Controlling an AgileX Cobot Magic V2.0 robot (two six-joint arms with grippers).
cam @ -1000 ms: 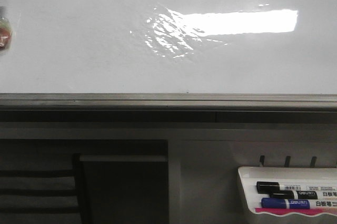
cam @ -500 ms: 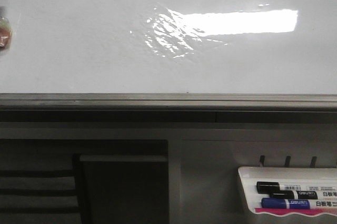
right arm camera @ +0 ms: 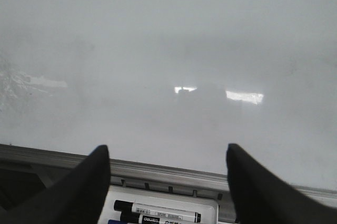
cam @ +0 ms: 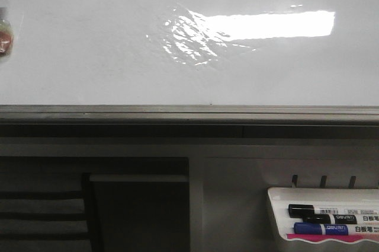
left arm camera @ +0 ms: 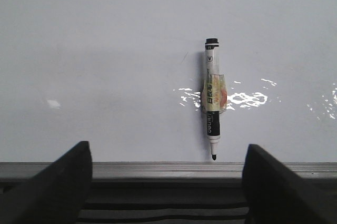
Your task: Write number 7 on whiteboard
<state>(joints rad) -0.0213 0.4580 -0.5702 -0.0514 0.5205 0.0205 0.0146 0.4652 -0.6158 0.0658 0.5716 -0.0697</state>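
The whiteboard (cam: 89,56) fills the upper half of the front view, with a bright light glare on it and a grey edge rail (cam: 189,112) below. No number 7 shows on it. In the left wrist view a black-tipped marker (left arm camera: 212,103) with a yellow label hangs on the whiteboard (left arm camera: 105,50), tip down just above the rail. My left gripper (left arm camera: 167,184) is open and empty, in front of the rail and apart from the marker. My right gripper (right arm camera: 168,182) is open and empty before the whiteboard (right arm camera: 168,39), above the marker tray. Neither gripper shows in the front view.
A small white tray (cam: 278,204) hangs below the rail at the lower right, holding two black markers (cam: 323,210) and a blue marker (cam: 331,228). It also shows in the right wrist view (right arm camera: 208,208). Dark shelving (cam: 136,204) sits below the rail at the left.
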